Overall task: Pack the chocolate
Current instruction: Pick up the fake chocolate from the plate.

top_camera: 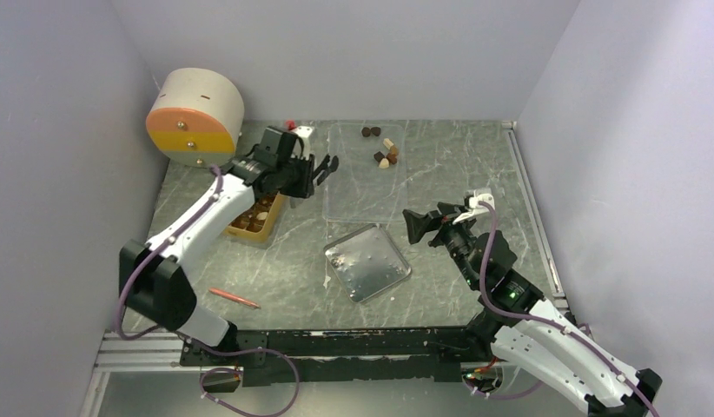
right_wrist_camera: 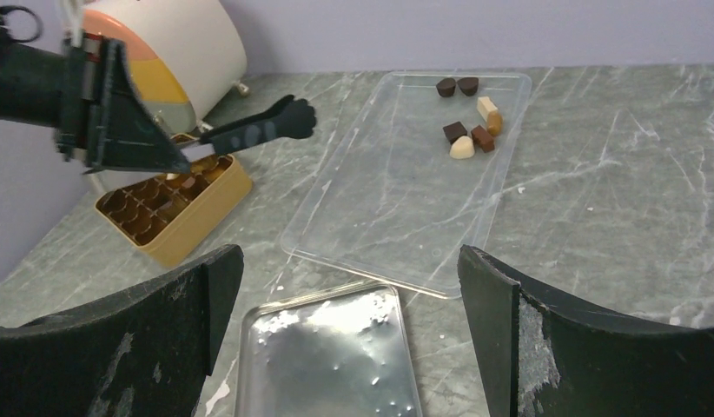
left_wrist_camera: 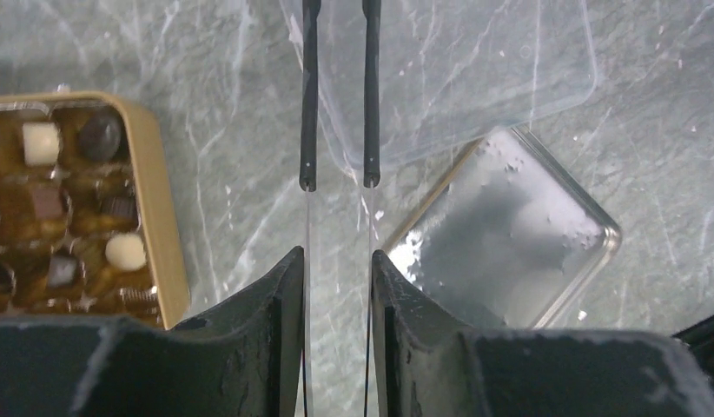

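The chocolate (right_wrist_camera: 467, 134) (dark, brown, cream) sits in seemingly seven pieces; left gripper (left_wrist_camera: 340, 182) narrow, right gripper (right_wrist_camera: 349, 287) wide.

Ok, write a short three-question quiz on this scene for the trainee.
1. True or false: the right end effector is shut on a chocolate.
2. The loose chocolate pieces lie on: A) the clear rectangular plastic tray; B) the bare table; C) a white plate.
3. Fill in: the end effector nearest the golden-tan compartment box is the ___ one.

Key
1: false, it is open and empty.
2: A.
3: left end effector.
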Motion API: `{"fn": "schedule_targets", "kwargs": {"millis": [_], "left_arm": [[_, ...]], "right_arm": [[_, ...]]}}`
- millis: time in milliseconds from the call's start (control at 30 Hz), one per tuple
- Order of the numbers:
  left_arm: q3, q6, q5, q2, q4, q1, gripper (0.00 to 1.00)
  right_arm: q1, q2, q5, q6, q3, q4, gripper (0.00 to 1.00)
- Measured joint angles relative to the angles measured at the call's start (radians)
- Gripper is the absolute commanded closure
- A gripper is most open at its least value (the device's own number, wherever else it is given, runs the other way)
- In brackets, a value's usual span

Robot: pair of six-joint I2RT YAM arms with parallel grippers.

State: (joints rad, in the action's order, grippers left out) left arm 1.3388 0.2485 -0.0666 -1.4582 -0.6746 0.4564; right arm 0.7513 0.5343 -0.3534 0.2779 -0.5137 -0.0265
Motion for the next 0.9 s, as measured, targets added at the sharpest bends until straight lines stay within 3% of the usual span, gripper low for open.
{"fn": "schedule_targets", "kwargs": {"millis": [500,900], "left_arm": [[0.274,-0.124,0.011,-0.434,0.172,0.083,0.65],[0.356,-0.159,-0.012,-0.616,0.248,0.090,0.62]], "right_arm": [[0.000,0.003,-0.027,0.000,-0.047,0.034,0.00],[0.000,0.022,-0.032,-0.006,-0.065,0.038,0.00]]}}
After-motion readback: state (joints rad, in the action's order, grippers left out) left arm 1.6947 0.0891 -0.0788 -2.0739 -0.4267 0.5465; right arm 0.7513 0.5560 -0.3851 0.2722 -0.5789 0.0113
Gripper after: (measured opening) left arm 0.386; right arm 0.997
